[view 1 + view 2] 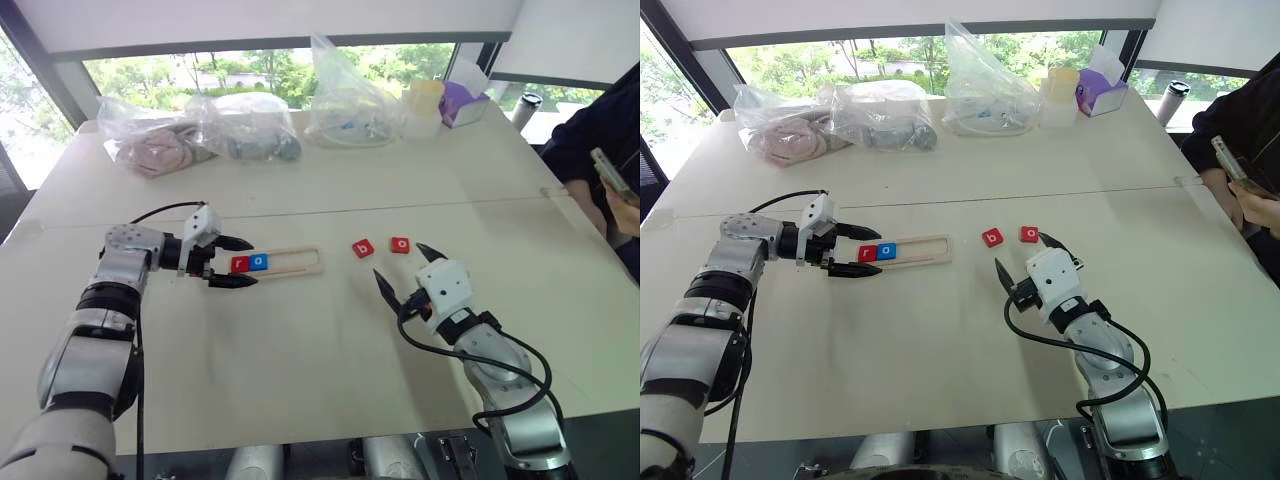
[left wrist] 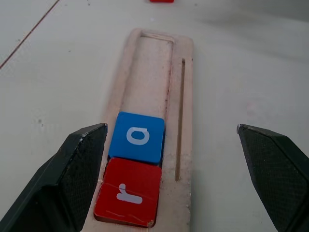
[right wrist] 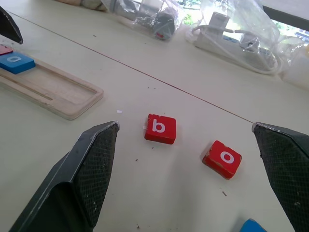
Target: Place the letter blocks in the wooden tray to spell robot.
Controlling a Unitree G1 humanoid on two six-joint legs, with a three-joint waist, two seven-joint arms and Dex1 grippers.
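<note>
The wooden tray [image 1: 297, 262] lies left of the table's middle. A red "r" block [image 1: 240, 264] and a blue "o" block [image 1: 259, 262] sit side by side in its left end. My left gripper [image 1: 250, 262] is open, its fingers straddling that end of the tray [image 2: 178, 72] and the "r" [image 2: 129, 195] and "o" [image 2: 137, 137]. A red "b" block [image 1: 363, 248] and a red "o" block [image 1: 400, 244] lie loose on the table to the right. My right gripper [image 1: 398, 261] is open just in front of them, holding nothing. A blue block's corner [image 3: 253, 226] shows near the right gripper, its letter hidden.
Clear plastic bags [image 1: 200, 135] with items, a white container [image 1: 422, 108] and a purple tissue box [image 1: 462, 100] line the table's far edge. A person in dark clothes [image 1: 600, 140] holding a phone sits at the right side. A seam [image 1: 400, 205] crosses the tabletop.
</note>
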